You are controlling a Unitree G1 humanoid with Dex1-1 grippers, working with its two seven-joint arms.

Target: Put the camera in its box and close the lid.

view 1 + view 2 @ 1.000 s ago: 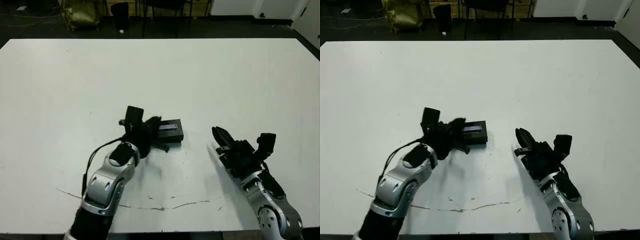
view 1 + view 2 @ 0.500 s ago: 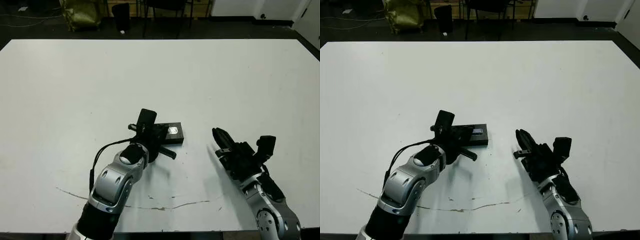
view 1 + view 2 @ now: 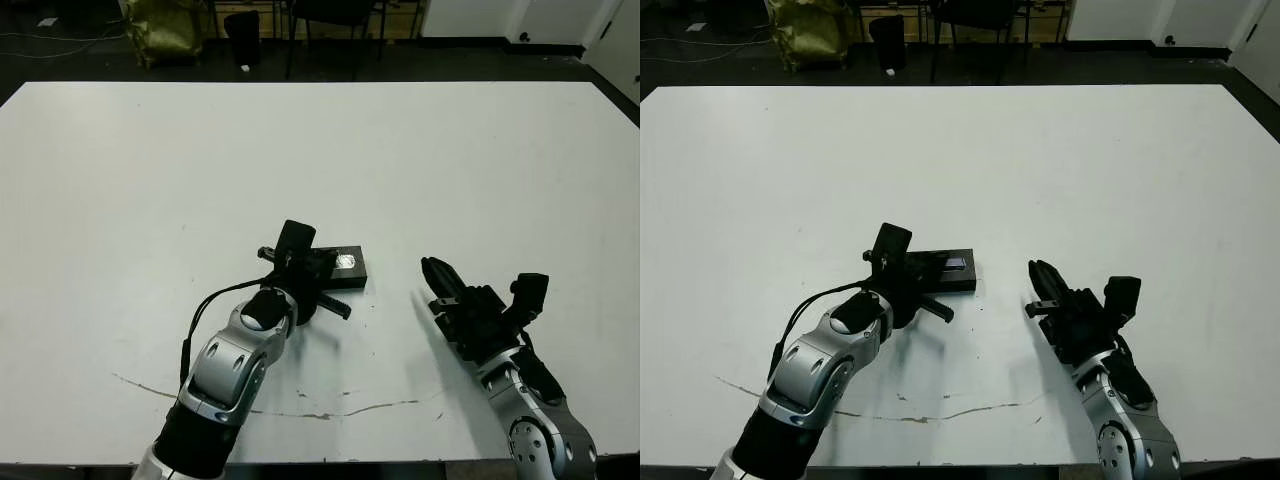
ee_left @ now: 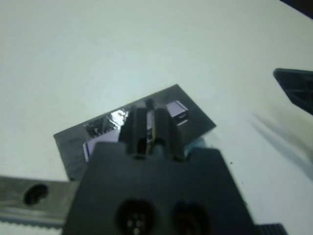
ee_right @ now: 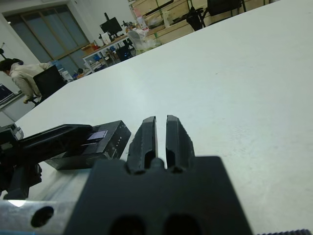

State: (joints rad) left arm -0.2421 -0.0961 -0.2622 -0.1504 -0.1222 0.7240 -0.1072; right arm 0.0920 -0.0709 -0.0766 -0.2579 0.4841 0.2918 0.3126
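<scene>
Lid (image 4: 190, 115) sits flat on box (image 3: 962, 285), closed as far as visible, mid-table; camera not visible, presumably inside. Left gripper (image 4: 149, 122) rests over the lid, fingers together, gripping nothing. Right gripper (image 5: 161, 139) together, empty, just beside. Task looks near done.

- Both eye views look forward and down from the head over the whole white table (image 3: 400, 150), sharing one scene.
- The left wrist view sits close above the lid (image 4: 195, 115).
- The right wrist view looks low across the table, also catching that lid.
</scene>
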